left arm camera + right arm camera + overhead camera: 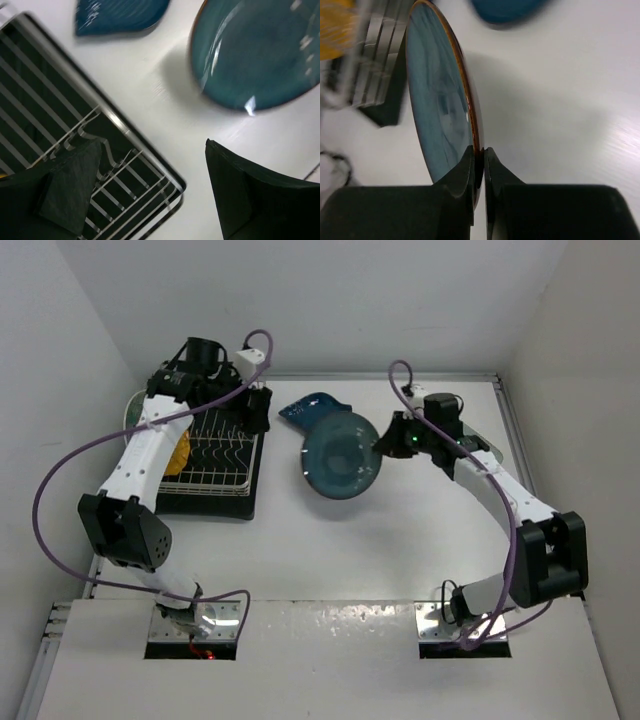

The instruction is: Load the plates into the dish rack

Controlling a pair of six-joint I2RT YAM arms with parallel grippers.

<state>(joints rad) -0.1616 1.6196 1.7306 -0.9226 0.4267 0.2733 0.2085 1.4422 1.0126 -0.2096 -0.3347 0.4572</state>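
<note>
At the left the dish rack (225,465) stands on its black drip tray (215,505), and a yellow plate (178,453) stands upright in its left part. The left gripper (150,145) hangs above the right far corner of the rack with its fingers wide apart and nothing between them; one finger is over the wires, the other over the white table (400,540). Just right of the rack lies the dark blue leaf-shaped plate (308,410), flat on the table. Beside it, nearer, the teal plate (340,455) is tilted up. The right gripper (479,152) pinches its right rim firmly between both fingers. I cannot tell if its lower rim touches the table.
</note>
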